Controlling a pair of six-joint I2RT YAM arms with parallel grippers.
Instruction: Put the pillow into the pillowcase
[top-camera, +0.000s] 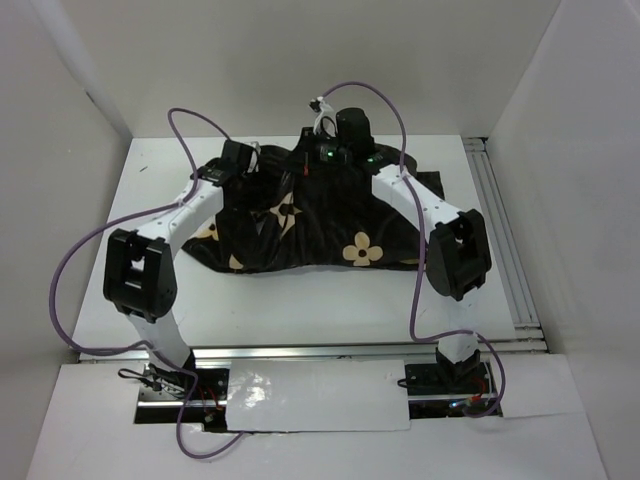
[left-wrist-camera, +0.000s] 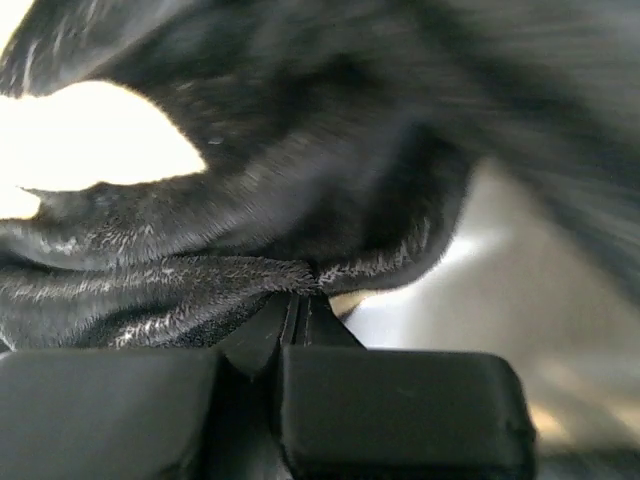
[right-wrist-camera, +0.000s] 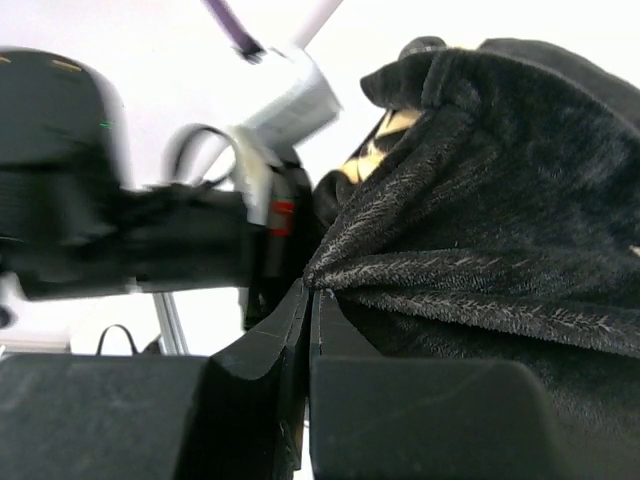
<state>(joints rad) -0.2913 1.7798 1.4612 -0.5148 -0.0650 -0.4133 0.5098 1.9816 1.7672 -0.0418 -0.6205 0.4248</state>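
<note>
We saw open white table below the dark plush pillowcase, flower-printed and bunched at upper centre near the back wall, its edges pinched by left gripper and right gripper, both clamped tight

The pillowcase lay on the table; the left gripper was at its far-left edge, the right gripper at its far-middle edge.
</note>
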